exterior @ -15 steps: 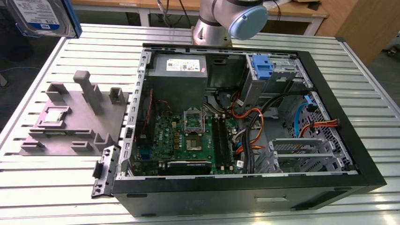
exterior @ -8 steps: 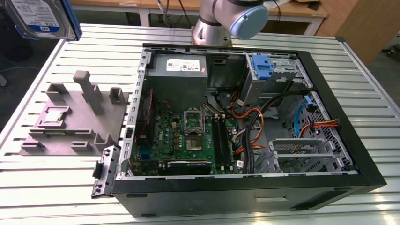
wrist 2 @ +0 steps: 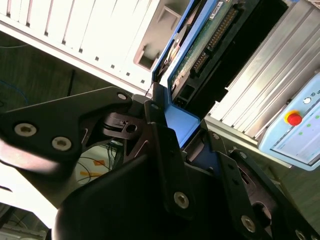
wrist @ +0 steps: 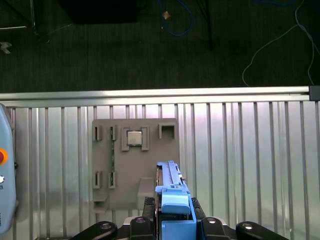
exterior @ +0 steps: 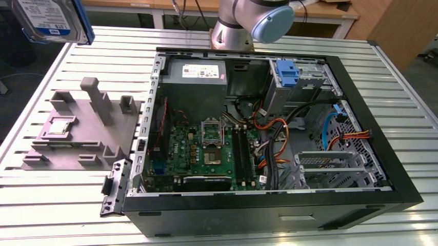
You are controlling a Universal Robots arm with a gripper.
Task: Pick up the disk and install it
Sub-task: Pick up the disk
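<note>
The claw (wrist: 175, 224) is clamped on the disk (wrist: 170, 185), held above the grey fixture (wrist: 125, 170) by the slatted metal surface's (wrist: 240, 160) edge. Dark floor (wrist: 125, 55) lies beyond that edge.

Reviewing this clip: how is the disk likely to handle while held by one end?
Probably rigid: the disk is a metal slab with a blue frame and shows no sag. Likely dense for its size, so it may lever against the gripper, whose jaws clamp one end. The smooth plastic frame could slip somewhat.
</note>
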